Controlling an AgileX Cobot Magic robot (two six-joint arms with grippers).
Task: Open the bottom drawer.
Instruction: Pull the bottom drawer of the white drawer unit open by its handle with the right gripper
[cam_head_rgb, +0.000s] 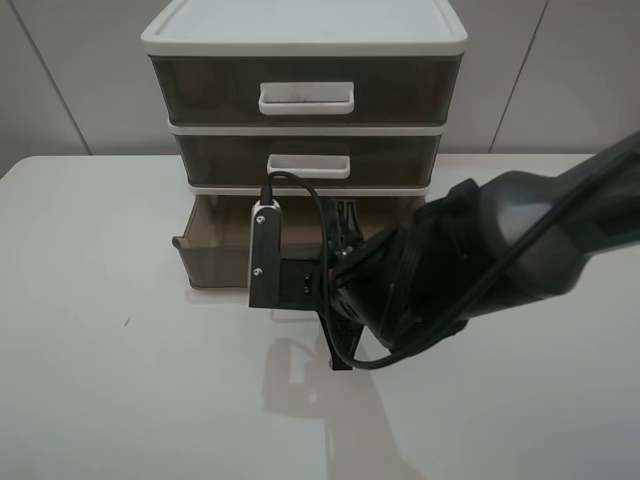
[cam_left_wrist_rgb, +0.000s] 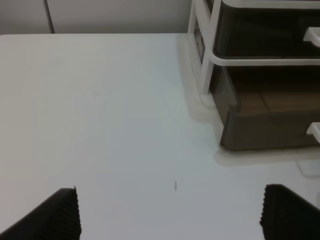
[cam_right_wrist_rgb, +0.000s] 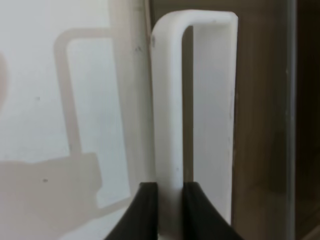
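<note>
The bottom drawer (cam_head_rgb: 215, 250) is smoky-brown and stands pulled partway out of the white-framed unit; it also shows in the left wrist view (cam_left_wrist_rgb: 265, 130). My right gripper (cam_right_wrist_rgb: 170, 200) is shut on its white loop handle (cam_right_wrist_rgb: 170, 100), with one dark finger (cam_right_wrist_rgb: 147, 210) on each side of the handle bar. In the exterior high view my right arm (cam_head_rgb: 450, 260) and gripper cover the handle. My left gripper (cam_left_wrist_rgb: 170, 215) is open and empty above the table, to the left of the unit, apart from the drawer.
The middle drawer (cam_head_rgb: 308, 160) and the taller top drawer (cam_head_rgb: 305, 90) are closed above the pulled-out one. The unit stands at the back of the white table (cam_head_rgb: 100, 350). A black cable (cam_head_rgb: 300, 190) loops up from my right wrist in front of the middle drawer.
</note>
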